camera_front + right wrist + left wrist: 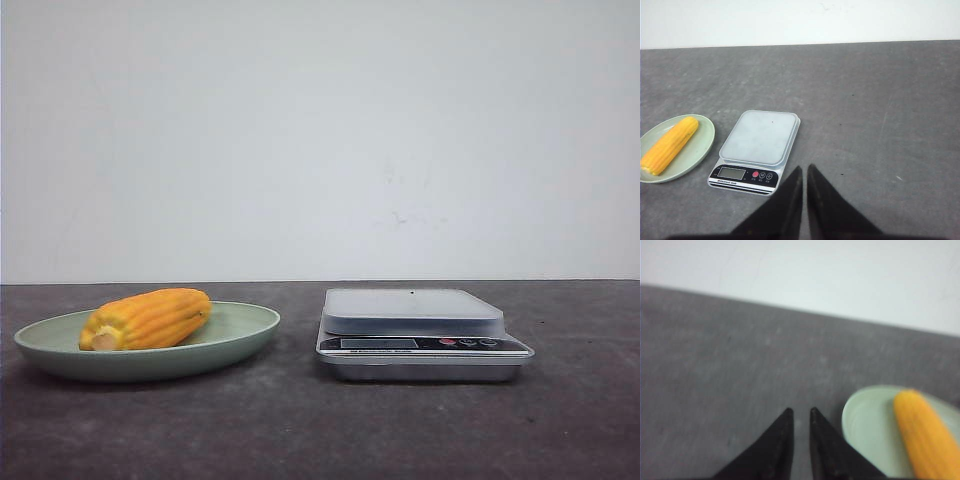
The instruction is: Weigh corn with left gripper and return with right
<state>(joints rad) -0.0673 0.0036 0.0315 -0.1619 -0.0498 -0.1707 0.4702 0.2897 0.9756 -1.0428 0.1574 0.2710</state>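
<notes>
On scale (423, 336), unreadable label.

Nothing can be read with certainty. The scale (423, 334) carries the only markings. Its front panel has a line of small print under the display (378, 343) in the front view, too tiny and blurred to make out. In the right wrist view the display (732, 173) is blank grey with no digits showing. Beside it sit a red button (755, 174) and two dark round buttons (765, 176) bearing pale symbols that cannot be told, and a strip of small lettering along the panel's lower edge is likewise illegible.
</notes>
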